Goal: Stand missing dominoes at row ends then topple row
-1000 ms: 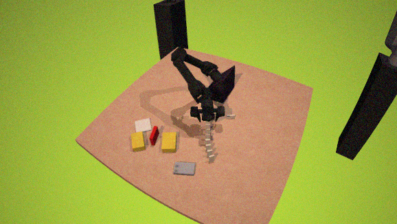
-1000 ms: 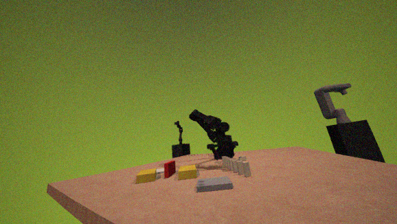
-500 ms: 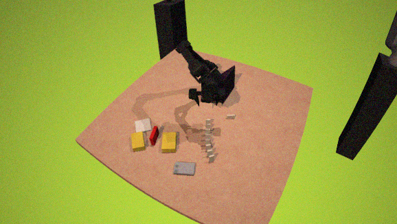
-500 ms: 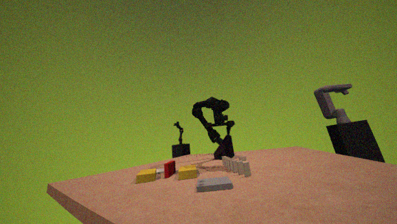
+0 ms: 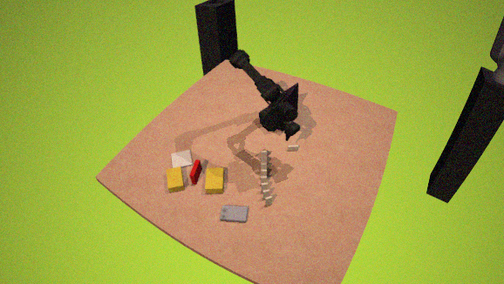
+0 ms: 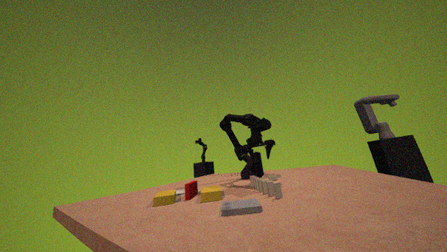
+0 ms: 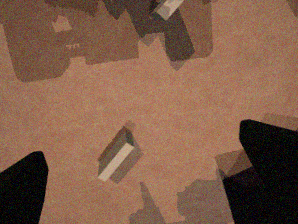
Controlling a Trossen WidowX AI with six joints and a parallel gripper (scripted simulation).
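a row of pale dominoes (image 5: 264, 174) (image 6: 267, 186) stands around the middle of the table (image 5: 323, 218) (image 6: 340, 224) (image 7: 190, 100). one lone domino (image 5: 293, 148) (image 7: 116, 162) sits near the row's end, on the right-hand corner's side in the top view. above it the jaws (image 5: 283, 126) (image 6: 255, 156) hang wide apart, gripping nothing. toward the left corner, a red block (image 5: 195, 172) (image 6: 191, 190) stands between two yellow blocks (image 5: 214, 179) (image 6: 211, 194), and a grey slab (image 5: 234, 213) (image 6: 241, 207) lies nearer the front edge.
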